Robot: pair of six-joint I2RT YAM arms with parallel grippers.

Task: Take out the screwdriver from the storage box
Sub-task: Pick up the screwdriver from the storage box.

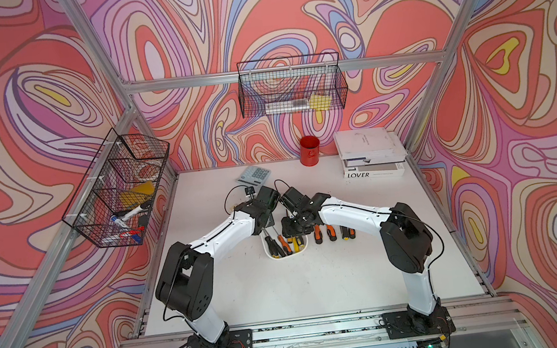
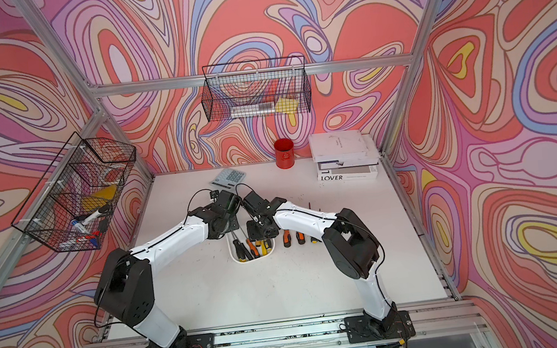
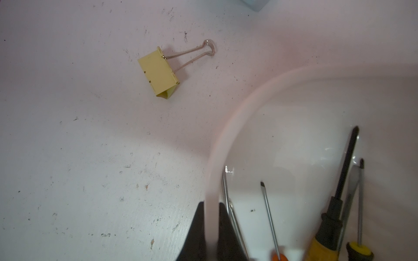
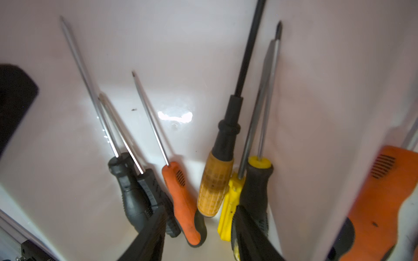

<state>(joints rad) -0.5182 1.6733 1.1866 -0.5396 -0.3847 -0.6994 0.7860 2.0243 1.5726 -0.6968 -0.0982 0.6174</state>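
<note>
My left fingers (image 3: 194, 230) are clamped on the storage box (image 3: 213, 167) rim, mid-table (image 1: 282, 287). My right fingers (image 4: 149, 237) hang open around the orange screwdriver (image 4: 181, 196) inside it, not yet lifted. Four screwdrivers (image 1: 331, 233) lie at the box's 3 o'clock; several are left inside.

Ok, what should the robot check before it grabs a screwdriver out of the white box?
1. Box held steady: the left claw is shut on the rim of the storage box. Ok.
2. Grabbing side ready: the right claw is open above the handles. Ok.
3. A handle in the gap: the orange screwdriver has its handle there. Ok.
4. Only one handle in the gap: the amber screwdriver crowds close. Cannot tell.
5. Screwdriver gripped: not yet. Not ok.
</note>
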